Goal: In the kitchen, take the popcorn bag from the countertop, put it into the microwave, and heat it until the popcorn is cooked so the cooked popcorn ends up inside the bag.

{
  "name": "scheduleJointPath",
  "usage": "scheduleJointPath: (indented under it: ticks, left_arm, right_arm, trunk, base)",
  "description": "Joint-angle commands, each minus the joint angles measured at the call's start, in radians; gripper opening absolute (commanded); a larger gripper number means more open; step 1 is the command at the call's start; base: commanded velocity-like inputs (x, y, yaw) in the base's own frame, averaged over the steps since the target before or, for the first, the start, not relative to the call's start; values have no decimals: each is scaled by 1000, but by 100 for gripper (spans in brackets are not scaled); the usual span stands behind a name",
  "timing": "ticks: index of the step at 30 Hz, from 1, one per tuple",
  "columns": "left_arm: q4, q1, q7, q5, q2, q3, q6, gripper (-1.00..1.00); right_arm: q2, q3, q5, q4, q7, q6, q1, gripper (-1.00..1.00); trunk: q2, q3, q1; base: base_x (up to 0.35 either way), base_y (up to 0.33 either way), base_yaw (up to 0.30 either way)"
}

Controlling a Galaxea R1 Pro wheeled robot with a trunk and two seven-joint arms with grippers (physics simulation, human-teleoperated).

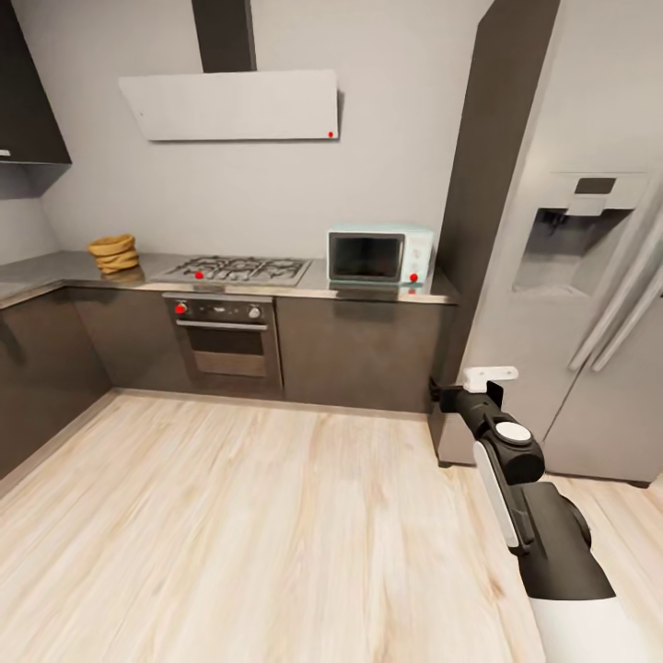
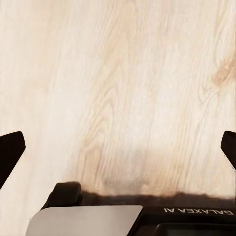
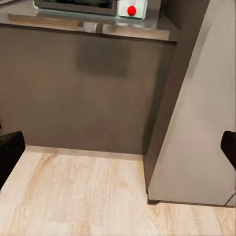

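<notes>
Distance is my risk: the popcorn bag [image 1: 113, 252] sits at the surface's [image 1: 55, 269] far left corner, well apart from my right claw [image 1: 445, 397], fingers spread wide and empty, so a hasty approach could clip the cabinets [image 1: 359, 354].

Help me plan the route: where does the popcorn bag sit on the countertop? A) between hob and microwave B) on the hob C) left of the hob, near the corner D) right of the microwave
C: the bag rests on the countertop left of the hob, far from the microwave.
</notes>
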Motion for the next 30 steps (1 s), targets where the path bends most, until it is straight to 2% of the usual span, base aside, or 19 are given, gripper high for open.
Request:
scheduleJointPath:
  ticks: [1, 5, 6, 7, 9, 18, 30]
  left_arm:
    - [1, -1, -1, 1, -1, 6, -3, 100]
    - [1, -1, -1, 2, -1, 7, -3, 100]
    - [1, -1, -1, 2, -1, 12, -3, 100]
    - [1, -1, -1, 0, -1, 35, -3, 100]
    - [1, -1, -1, -2, -2, 46, -2, 100]
    - [29, 25, -1, 0, -3, 52, -2, 100]
    - [31, 27, -1, -1, -4, 52, -5, 100]
  right_arm:
    - [-1, 3, 0, -1, -6, 6, -1, 100]
    - [-1, 3, 0, -4, -6, 6, 0, 100]
    - [-1, 3, 0, -4, -6, 6, 1, 100]
    - [-1, 2, -1, -6, -6, 6, 0, 100]
    - [-1, 1, -2, -9, -6, 5, 0, 100]
    - [-2, -4, -3, -13, -4, -7, -1, 100]
    - [-3, -10, -3, -29, -3, -8, -1, 100]
  trunk:
    - [0, -1, 1]
    - [0, -1, 1]
    - [0, -1, 1]
    - [0, -1, 1]
    - [0, -1, 1]
    - [0, -1, 1]
    - [0, -1, 1]
  base:
    - [344, 95, -1]
    - [347, 99, 0]
    - [347, 102, 0]
    - [347, 102, 0]
    - [347, 102, 0]
    - [347, 102, 0]
    - [347, 97, 0]
